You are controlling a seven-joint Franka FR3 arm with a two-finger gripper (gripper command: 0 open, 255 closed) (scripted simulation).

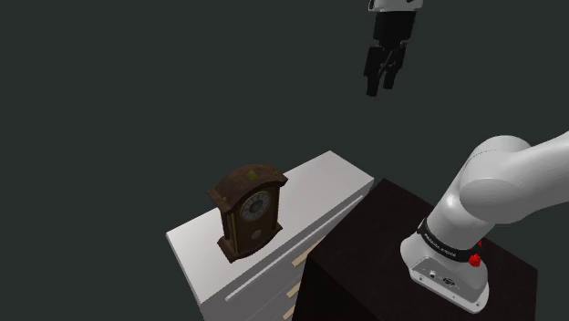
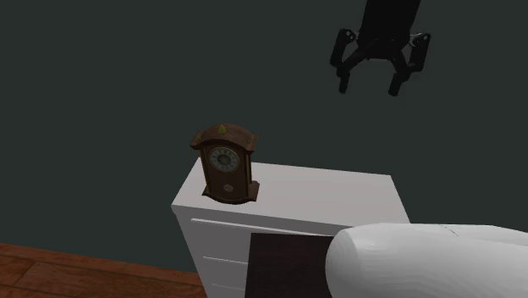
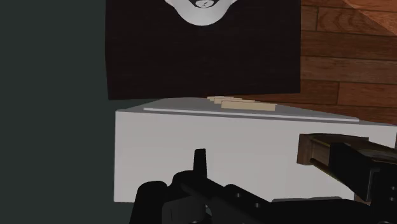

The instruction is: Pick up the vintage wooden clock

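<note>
Shoulder view: arm (image 1: pixel 497 187) poised high, clock (image 1: pixel 248 212) untouched on the chest of drawers (image 1: pixel 319 187).
The white arm rose from its dark stand (image 1: pixel 365 264), with the white chest of drawers just beside it. The brown arched clock stood upright on the chest's top, toward its 8 o'clock end. The gripper (image 1: pixel 380 87) hung well above, at about 2 o'clock from the clock, jaws spread wide and holding nothing. The approach looked like the step in hand. It would go best by travelling toward 8 o'clock until over the clock, squaring the fingers to the case's sides, descending slowly, then closing below the overhanging crown.
</note>
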